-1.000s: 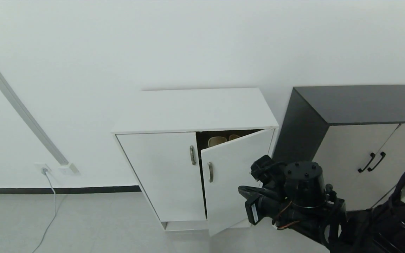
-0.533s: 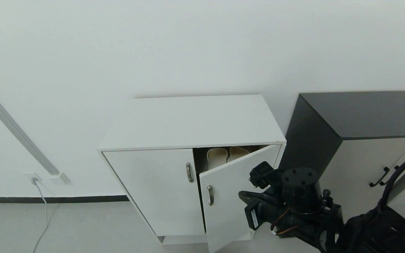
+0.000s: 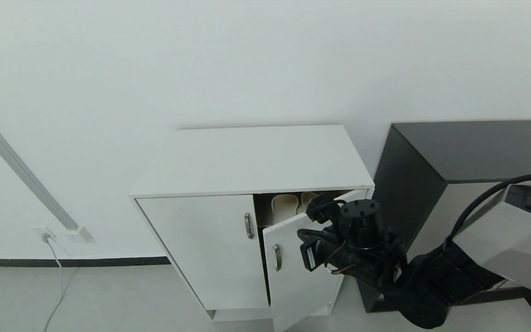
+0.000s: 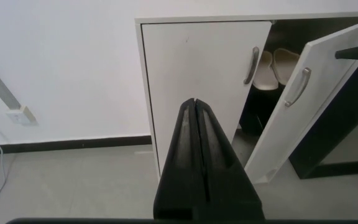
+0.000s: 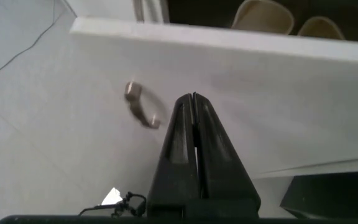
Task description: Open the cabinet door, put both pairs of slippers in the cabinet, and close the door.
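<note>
The white cabinet (image 3: 256, 159) stands against the wall, its left door (image 3: 201, 249) shut and its right door (image 3: 300, 276) partly swung out. Beige slippers (image 3: 284, 206) show inside through the gap at the top, and again in the left wrist view (image 4: 275, 67). My right arm's wrist (image 3: 357, 226) hangs in front of the right door's upper part. My right gripper (image 5: 194, 98) is shut and empty, pointing at the door's outer face (image 5: 260, 106) beside its metal handle (image 5: 142, 107); whether it touches is unclear. My left gripper (image 4: 195, 102) is shut and empty, held back from the cabinet and facing its left door (image 4: 204, 74).
A dark-topped cabinet (image 3: 473, 147) stands close to the right of the white one. A wall socket with a hanging cable (image 3: 46, 237) and a slanted grey conduit (image 3: 16, 166) are at the left. Bare floor (image 3: 109, 299) lies before the cabinet.
The head view first shifted, bringing the cabinet closer. Since then my right arm has moved left in front of the right door. The door's angle looks about the same.
</note>
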Robot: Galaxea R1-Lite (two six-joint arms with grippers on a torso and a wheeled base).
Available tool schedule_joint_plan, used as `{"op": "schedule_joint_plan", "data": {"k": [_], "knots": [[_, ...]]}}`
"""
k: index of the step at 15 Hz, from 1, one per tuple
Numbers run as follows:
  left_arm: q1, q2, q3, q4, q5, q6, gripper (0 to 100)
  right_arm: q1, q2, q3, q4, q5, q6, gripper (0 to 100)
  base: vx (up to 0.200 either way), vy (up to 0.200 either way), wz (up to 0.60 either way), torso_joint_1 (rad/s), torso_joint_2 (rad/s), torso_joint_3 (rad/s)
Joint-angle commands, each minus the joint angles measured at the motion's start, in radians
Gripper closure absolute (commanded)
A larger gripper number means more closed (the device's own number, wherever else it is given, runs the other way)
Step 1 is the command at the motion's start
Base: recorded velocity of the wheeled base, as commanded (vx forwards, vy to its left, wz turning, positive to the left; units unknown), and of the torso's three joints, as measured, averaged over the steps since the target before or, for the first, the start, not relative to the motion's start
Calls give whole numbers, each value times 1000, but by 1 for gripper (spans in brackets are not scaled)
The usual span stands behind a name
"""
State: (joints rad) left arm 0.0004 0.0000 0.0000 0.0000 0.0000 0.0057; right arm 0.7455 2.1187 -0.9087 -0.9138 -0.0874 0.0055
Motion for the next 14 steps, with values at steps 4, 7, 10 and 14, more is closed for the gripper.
{"op": "schedule_joint_plan", "data": {"k": [4,7,10,14], "knots": [[1,0,0,0,0,-1,100,-45,76,-90,4,0,-2,100,0,0,0,0,0,0],[1,0,0,0,2,-1,100,-75,124,-157,27,3,-2,100,0,0,0,0,0,0],[1,0,0,0,2,-1,100,-95,144,-225,58,5,-2,100,0,0,0,0,0,0],[1,2,0,0,2,-1,100,-104,161,-280,101,6,-2,100,0,0,0,0,0,0]]}}
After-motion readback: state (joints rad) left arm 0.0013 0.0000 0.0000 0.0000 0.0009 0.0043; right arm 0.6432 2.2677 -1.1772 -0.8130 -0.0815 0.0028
